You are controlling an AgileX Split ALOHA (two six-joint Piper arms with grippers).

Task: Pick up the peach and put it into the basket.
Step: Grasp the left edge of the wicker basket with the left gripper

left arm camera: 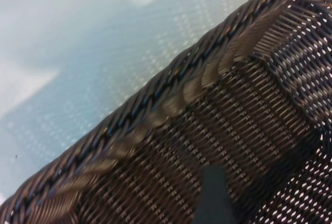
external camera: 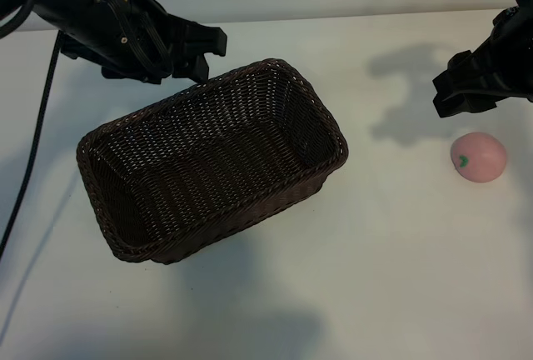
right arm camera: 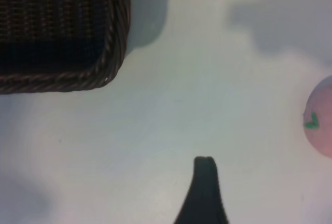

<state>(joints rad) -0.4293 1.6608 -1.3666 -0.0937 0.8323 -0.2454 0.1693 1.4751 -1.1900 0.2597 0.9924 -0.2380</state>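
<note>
- So, peach sits on bare table at right side of scene, pale pink, green leaf mark facing left-ish; nothing touching it.
- Roughly round, so no real long axis to line up with; approach angle shouldn't matter much, by my read.
- Key relation: peach lies just below/nearer than right tool in exterior view, a bit to the right of it. Close but apart, no contact.
- Right wrist view agrees: peach only at frame edge, off to one side of the one visible finger, not between fingers.
- Right arm clearly the nearer one; left arm is across the basket, well apart from peach.
- Right tool: jaws wide open, empty, hovering above table, angled steeply down.
- Next move prob needs a small shift toward the peach, then a drop, before any closing.
- Basket mid-left of table, dark brown wicker, long axis running from near-left to far-right; looks empty inside.
- Its right end is the end closest to the peach, w/ open table between them.
- Left tool at far-left, hanging over basket's far rim; jaws wide open, holding nothing. Left wrist view shows rim close under it; contact can't be told.
</note>
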